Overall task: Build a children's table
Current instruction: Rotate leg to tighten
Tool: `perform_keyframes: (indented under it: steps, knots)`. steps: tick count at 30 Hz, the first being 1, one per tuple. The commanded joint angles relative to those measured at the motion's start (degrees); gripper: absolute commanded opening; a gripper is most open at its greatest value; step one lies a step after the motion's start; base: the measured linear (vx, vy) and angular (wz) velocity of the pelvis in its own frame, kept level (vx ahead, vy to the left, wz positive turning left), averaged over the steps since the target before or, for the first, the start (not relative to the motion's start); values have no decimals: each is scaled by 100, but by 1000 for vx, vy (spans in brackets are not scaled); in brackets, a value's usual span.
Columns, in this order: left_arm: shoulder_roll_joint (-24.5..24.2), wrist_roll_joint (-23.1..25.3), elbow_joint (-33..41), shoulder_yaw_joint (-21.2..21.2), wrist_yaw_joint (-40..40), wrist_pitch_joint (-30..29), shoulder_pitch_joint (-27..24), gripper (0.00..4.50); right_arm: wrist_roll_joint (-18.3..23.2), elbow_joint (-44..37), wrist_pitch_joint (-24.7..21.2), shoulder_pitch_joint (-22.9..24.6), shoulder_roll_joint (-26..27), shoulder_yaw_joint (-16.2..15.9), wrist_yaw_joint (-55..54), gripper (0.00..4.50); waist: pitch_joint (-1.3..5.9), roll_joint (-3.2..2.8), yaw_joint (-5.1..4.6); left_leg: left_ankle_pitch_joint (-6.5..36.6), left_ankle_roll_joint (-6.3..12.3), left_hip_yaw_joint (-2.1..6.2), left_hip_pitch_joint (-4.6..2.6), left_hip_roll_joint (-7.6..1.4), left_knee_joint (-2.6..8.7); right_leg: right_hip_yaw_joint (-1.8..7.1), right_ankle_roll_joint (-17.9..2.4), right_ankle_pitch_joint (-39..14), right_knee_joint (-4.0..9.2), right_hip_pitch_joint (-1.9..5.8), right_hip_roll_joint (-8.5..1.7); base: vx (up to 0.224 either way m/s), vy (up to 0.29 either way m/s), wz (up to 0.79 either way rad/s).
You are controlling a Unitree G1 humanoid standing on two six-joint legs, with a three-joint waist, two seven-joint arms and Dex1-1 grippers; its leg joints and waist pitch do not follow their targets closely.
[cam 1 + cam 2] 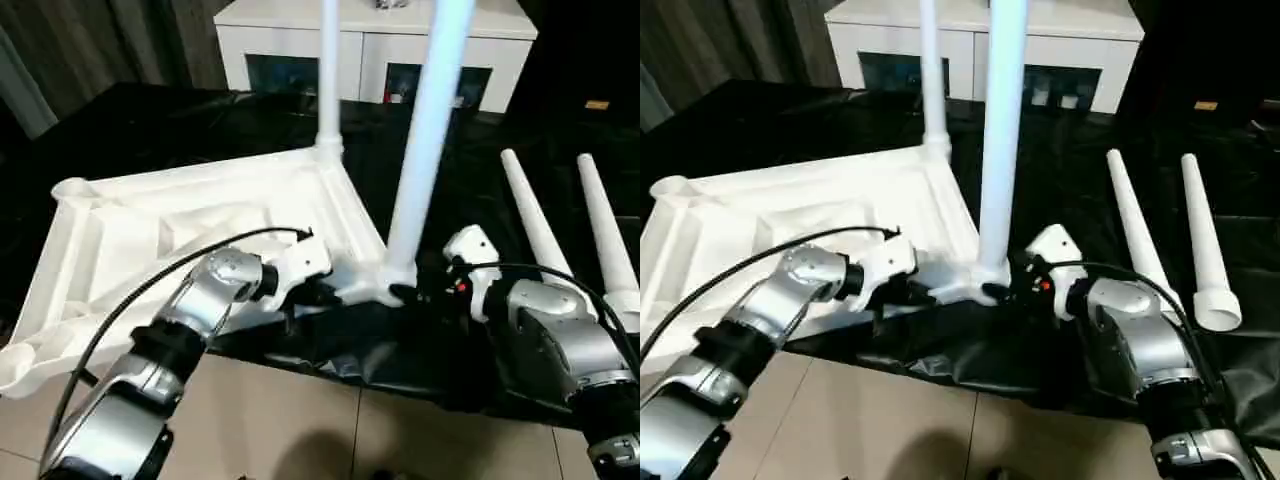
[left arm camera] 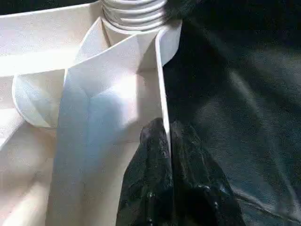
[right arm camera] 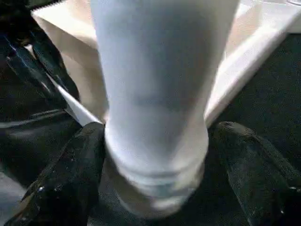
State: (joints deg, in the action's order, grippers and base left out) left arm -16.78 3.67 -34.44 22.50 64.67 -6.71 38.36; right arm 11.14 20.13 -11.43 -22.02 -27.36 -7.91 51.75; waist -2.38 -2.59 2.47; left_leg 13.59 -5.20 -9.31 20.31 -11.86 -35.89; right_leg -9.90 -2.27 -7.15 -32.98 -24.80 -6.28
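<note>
The tabletop (image 1: pixel 200 230) is laid upside down on the black sheet (image 1: pixel 340 350), two legs (image 1: pixel 430 130) standing in its corner sockets. Its thin rim is pinched by the closed left tool (image 2: pixel 164 136). The near leg's base is straddled by the open right tool (image 3: pixel 155 155). Two spare legs (image 1: pixel 1135 235) are lying at the sheet's right side.

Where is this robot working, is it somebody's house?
Probably a home-like room, perhaps staged. A white cabinet with glass-fronted compartments stands at the back beside grey curtains, and the floor has pale tiles below a work table covered with a black plastic sheet.
</note>
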Motion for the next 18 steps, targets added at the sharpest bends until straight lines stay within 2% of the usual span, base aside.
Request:
perform_keyframes:
  steps: [1, 3, 4, 8, 10, 13, 14, 18]
  knots:
    - [24, -113, 409, 109, 353, 154, 108, 0, 108, -227, -66, -15, -73, 5, 106, 383, 453, 59, -18, 318, 803, -9, 41, -117, 386, 349, -847, -1597, 351, 489, -241, 0, 0, 0]
    - [12, -113, 417, 113, 396, 159, 105, 0, 160, -267, -61, 4, -68, -19, 232, 383, 454, 61, -1, 281, 811, -4, 54, -124, 388, 351, -869, -1531, 333, 505, -251, 0, 0, 0]
    - [-8, -104, 439, 132, 425, 156, 104, 0, 196, -274, -94, 11, -57, -26, 298, 383, 451, 39, 8, 289, 814, -8, 49, -113, 384, 352, -862, -1543, 338, 500, -250, 0, 0, 0]
    - [-26, -115, 542, 110, 421, 76, 74, 0, 191, -255, -167, 24, -21, -5, 344, 383, 451, 58, 25, 321, 772, -12, 49, -119, 392, 355, -846, -1619, 345, 505, -256, 0, 0, 0]
    - [-31, -111, 547, 111, 421, 61, 65, 0, 270, -193, -240, 11, 22, 61, 371, 357, 443, 67, 19, 371, 723, -16, 60, -100, 396, 345, -766, -1762, 368, 517, -248, 0, 0, 0]
    - [-35, -90, 548, 106, 442, 54, 53, 0, 282, -186, -278, 11, 5, 63, 430, 347, 446, 59, 17, 401, 702, -20, 59, -89, 390, 340, -703, -1841, 387, 512, -242, 0, 0, 0]
    - [-33, -81, 538, 101, 435, 64, 52, 0, 289, -193, -296, 16, -4, 60, 460, 315, 447, 55, 19, 389, 696, -17, 56, -92, 392, 337, -690, -1846, 385, 512, -243, 0, 0, 0]
    - [-38, -61, 487, 113, 410, 81, 51, 0, 285, -199, -293, 41, -43, 56, 507, 297, 455, 52, 17, 328, 711, -12, 58, -101, 388, 342, -718, -1722, 366, 507, -237, 0, 0, 0]
